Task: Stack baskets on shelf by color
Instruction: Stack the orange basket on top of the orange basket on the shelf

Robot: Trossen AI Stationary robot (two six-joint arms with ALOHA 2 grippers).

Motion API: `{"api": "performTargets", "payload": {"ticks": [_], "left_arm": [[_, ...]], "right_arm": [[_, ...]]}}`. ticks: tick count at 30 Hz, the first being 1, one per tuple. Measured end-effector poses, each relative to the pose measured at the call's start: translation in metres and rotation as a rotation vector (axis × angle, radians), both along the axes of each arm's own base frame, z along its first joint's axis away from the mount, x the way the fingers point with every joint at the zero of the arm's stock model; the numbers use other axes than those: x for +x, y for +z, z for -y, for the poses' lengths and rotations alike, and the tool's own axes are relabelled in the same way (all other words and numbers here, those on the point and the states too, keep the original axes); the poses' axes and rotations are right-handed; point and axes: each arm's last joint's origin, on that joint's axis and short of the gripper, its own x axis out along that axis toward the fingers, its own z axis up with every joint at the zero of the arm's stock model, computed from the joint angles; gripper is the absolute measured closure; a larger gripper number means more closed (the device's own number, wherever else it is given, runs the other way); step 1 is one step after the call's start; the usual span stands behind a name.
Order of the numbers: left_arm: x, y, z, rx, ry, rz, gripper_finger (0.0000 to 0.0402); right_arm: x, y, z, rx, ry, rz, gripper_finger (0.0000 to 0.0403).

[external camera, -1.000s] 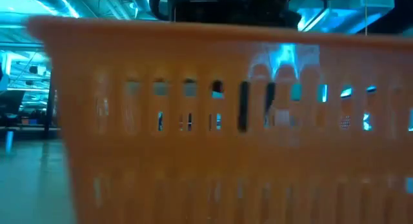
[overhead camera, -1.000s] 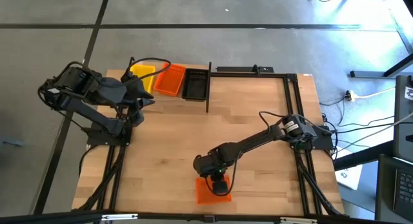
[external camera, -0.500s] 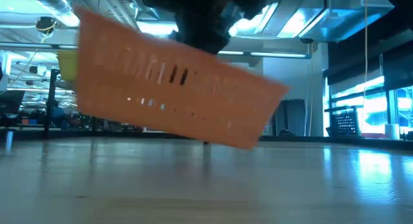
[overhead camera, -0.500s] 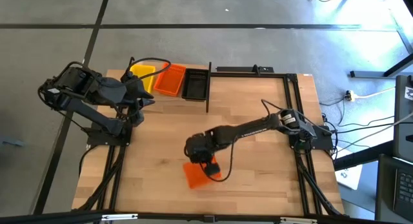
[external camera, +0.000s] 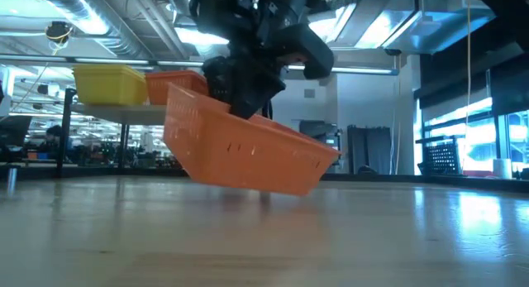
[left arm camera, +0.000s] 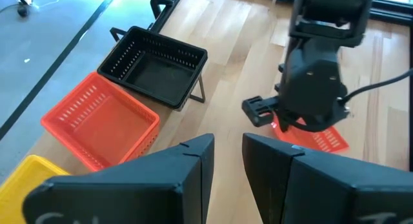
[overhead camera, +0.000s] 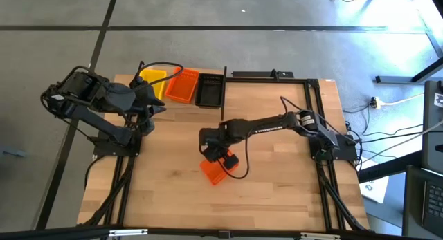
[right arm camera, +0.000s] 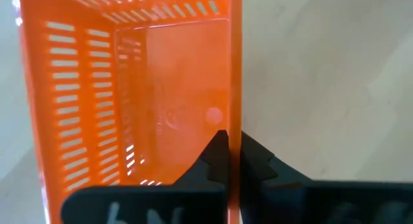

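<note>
My right gripper (overhead camera: 221, 158) hangs over the middle of the table, shut on an orange basket (overhead camera: 213, 172) that tilts in the air in the low view (external camera: 248, 150). The shelf (overhead camera: 223, 102) stands at the table's far left. On it, side by side, sit a yellow basket (overhead camera: 152, 79), an orange basket (overhead camera: 181, 86) and a black basket (overhead camera: 209, 92). My left gripper (left arm camera: 224, 150) waits open beside the shelf's near side, touching nothing. My right gripper pinches one side wall of the orange basket at its rim (right arm camera: 235, 108), one finger (right arm camera: 218, 153) inside the basket and the other (right arm camera: 255, 158) outside. The fingers come from above. The basket hangs lifted clear of the table, tilted, one end (external camera: 318, 167) lower than the other.
Bare wood table (overhead camera: 277, 122) lies to the right of the shelf and around the held basket. A black metal frame (overhead camera: 273, 76) runs along the far edge. The arm bases stand at the left edge (overhead camera: 114, 140) and the right edge (overhead camera: 332, 146).
My right gripper has risen from the near edge and moved toward the far edge and slightly left, carrying the orange basket. The basket, which stood on the table near the low camera, is now lifted clear, turned about and tilted.
</note>
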Motion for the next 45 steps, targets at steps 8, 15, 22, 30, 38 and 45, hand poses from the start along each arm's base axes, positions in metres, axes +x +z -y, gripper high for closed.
{"api": "performTargets", "payload": {"ticks": [8, 15, 22, 30, 38, 45], "left_arm": [[0.0, 0.0, 0.0, 0.0, 0.001, 0.001, 0.033], [0.0, 0.0, 0.0, -0.006, 0.005, 0.002, 0.033], [0.0, 0.0, 0.0, -0.092, 0.074, 0.034, 0.033], [0.009, -0.021, 0.002, -0.128, 0.12, -0.036, 0.033], [0.033, -0.068, 0.009, -0.222, 0.229, -0.097, 0.033], [0.071, -0.108, 0.02, -0.394, 0.203, 0.014, 0.033]], "right_arm": [[0.0, -0.001, 0.009, 0.003, -0.027, -0.013, 0.0356], [0.001, 0.0, 0.009, -0.007, -0.006, -0.002, 0.0317], [-0.001, 0.039, 0.009, -0.002, -0.033, -0.027, 0.0313], [-0.016, 0.115, 0.007, 0.132, -0.036, -0.015, 0.0312], [-0.058, 0.167, 0.015, 0.159, -0.062, 0.064, 0.0312], [-0.108, 0.228, 0.02, 0.225, -0.134, 0.217, 0.0312]]}}
